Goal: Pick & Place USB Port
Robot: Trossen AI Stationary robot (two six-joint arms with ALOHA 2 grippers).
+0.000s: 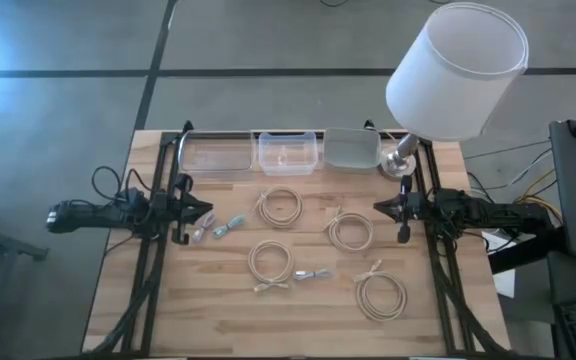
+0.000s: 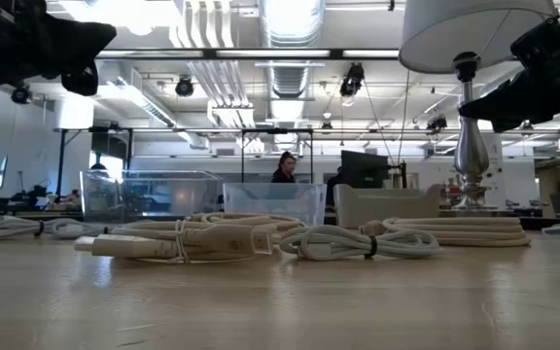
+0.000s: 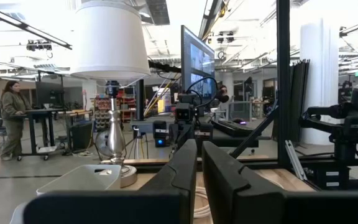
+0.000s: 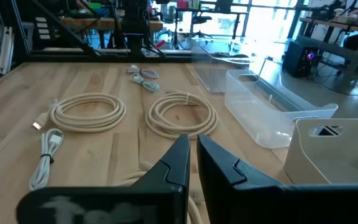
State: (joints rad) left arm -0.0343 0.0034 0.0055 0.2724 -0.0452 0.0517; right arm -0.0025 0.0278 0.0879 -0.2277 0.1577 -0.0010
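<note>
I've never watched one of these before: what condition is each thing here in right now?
Left gripper: shut, empty, raised at table's left edge.
Right gripper: shut, empty, raised at right edge.
Coiled cables: lying loose on table.
Clear bins: open.
Lamp: upright.

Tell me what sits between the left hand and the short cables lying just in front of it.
Nothing visible does. In the high view, the left hand hangs shut at the table's left edge, and the short cables lie right beside its tip with only bare wooden table between. The coiled cables lie farther toward the middle.
</note>
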